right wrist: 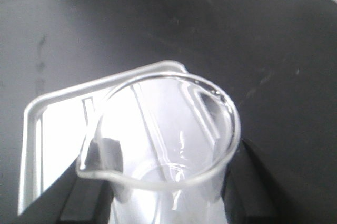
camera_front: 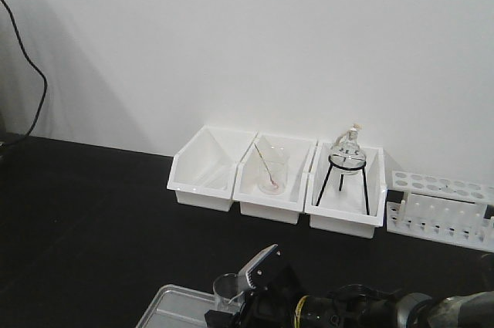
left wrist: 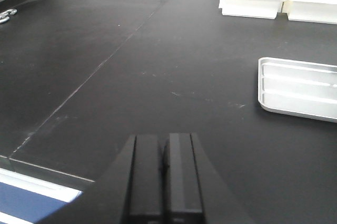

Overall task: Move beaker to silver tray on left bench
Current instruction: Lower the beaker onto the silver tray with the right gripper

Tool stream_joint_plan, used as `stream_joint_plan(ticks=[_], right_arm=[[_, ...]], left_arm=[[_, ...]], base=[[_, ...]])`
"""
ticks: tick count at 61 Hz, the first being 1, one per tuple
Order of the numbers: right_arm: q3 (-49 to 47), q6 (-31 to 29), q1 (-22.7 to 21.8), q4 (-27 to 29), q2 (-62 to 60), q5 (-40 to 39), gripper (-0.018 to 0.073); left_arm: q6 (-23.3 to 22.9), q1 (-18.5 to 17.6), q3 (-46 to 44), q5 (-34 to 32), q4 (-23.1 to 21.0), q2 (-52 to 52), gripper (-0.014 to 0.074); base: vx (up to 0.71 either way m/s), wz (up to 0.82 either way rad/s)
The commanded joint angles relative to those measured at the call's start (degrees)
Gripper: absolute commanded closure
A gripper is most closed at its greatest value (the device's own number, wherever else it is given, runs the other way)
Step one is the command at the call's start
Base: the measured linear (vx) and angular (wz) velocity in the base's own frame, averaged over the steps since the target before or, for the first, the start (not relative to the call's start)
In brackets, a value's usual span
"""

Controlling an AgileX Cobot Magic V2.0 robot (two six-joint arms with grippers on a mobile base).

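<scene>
Plain white wall (camera_front: 255, 27) behind, evenly lit, with a soft grey shadow over its left part. Black cable (camera_front: 45, 89) hangs down the wall at far left. Matte black desk (camera_front: 85, 212) meets the wall. A thin seam (left wrist: 105, 60) runs diagonally across its top.

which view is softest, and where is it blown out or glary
Right wrist view: softest, the beaker close and blurred, the silver tray washed to near white behind it. Left wrist view: sharper, but the white bins are blown out and the tray shows bright streaks. Exterior front-facing view: even light, a soft shadow on the wall at left, the left bench almost featureless black.
</scene>
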Motion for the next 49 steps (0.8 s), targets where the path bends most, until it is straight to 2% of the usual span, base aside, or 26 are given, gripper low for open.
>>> stream_joint_plan(ticks=[1,18,29,41,49], right_arm=[[-1.74,-0.83,0.02,1.25,-1.84,-4.41,0.0566],[-1.74,-0.83,0.02,1.25,1.06,-4.34,0.0551],[-1.74,-0.83,0.02,1.36,1.61,-4.37,0.0505],[-1.74,-0.83,0.02,1.74,1.98,-4.37,0.0393],[-1.74,-0.83,0.02,1.74,1.98,-4.37,0.026]], left_arm=[[-0.03,-0.38,1.02,-4.81,-0.25,-0.43,0.0595],[-0.03,-0.38,1.02,-4.81,-0.25,-0.43,0.0595],[-0.03,-0.38,1.02,-4.81,-0.25,-0.43,0.0595],[-0.03,-0.38,1.02,-4.81,-0.25,-0.43,0.0595],[-0.03,-0.38,1.02,-4.81,-0.25,-0.43,0.0595]], base=[[0.0,0.0],[0.0,0.0],[0.0,0.0],[0.0,0.0],[0.0,0.0]])
